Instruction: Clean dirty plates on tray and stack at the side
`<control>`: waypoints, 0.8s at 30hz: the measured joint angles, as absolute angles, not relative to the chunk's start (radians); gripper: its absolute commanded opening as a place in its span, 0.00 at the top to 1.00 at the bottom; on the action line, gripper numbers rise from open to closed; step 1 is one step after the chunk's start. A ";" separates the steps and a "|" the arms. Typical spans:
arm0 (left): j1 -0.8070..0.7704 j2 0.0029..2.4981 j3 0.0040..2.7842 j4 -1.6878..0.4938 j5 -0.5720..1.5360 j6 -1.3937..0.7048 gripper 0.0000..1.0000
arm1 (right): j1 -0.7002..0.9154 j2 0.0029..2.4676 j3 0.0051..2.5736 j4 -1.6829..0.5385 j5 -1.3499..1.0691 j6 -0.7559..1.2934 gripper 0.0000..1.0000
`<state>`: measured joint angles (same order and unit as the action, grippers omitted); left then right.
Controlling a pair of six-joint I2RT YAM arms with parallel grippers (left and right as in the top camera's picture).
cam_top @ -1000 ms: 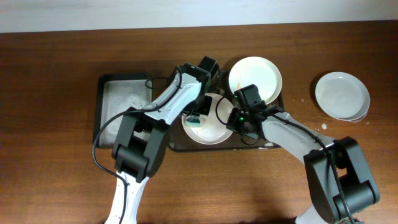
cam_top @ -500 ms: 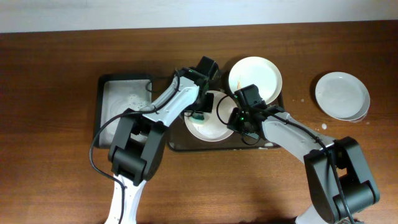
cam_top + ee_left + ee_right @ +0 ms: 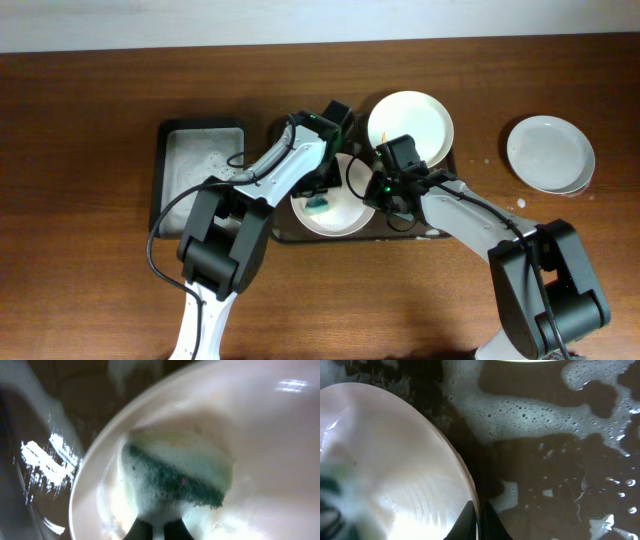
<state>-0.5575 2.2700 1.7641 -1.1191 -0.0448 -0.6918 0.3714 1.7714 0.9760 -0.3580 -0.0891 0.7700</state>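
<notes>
Scrubbing at mid-frame: the left gripper [image 3: 321,192], jaws clamped on a green-faced sponge [image 3: 175,477], presses it into the foamy plate [image 3: 338,216] lying in the tray [image 3: 285,236]. The right gripper [image 3: 477,521] pinches that plate's right rim between closed jaws, apparently steadying it. A second plate [image 3: 410,124] sits at the tray's upper right, and a third plate [image 3: 548,152] lies far right. The likely next move is to finish wiping, then carry this plate across to the side.
</notes>
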 measured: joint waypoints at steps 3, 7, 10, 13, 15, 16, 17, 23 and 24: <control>-0.562 2.270 1.762 -1.168 -0.033 -0.698 0.99 | 0.373 1.771 0.976 -0.358 -0.097 0.762 0.96; -0.562 2.268 1.756 -1.149 -0.033 -0.693 0.99 | 0.374 1.771 0.976 -0.358 -0.098 0.757 0.96; -0.562 2.260 1.741 -1.103 -0.038 -0.678 0.99 | 0.374 1.771 0.976 -0.355 -0.088 0.756 0.96; -0.562 2.257 1.739 -1.022 -0.059 -0.673 0.99 | 0.370 1.771 0.976 -0.352 -0.068 0.760 0.96; -0.562 2.257 1.734 -0.964 -0.079 -0.671 0.99 | 0.368 1.771 0.976 -0.347 -0.063 0.763 0.96; -0.562 2.256 1.731 -0.934 -0.091 -0.670 0.99 | 0.368 1.771 0.976 -0.342 -0.060 0.764 0.96; -0.562 2.254 1.723 -0.896 -0.105 -0.671 0.99 | 0.368 1.771 0.976 -0.334 -0.057 0.767 0.96; -0.574 2.246 1.687 -0.783 -0.197 -0.691 0.99 | 0.368 1.772 0.976 -0.305 -0.055 0.784 0.96; -0.577 2.246 1.686 -0.781 -0.207 -0.694 0.99 | 0.368 1.772 0.976 -0.305 -0.055 0.784 0.96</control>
<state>-0.5770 2.2459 1.6855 -0.7811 -0.2073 -0.6945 0.3679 1.7721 0.9760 -0.3050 -0.0551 0.7837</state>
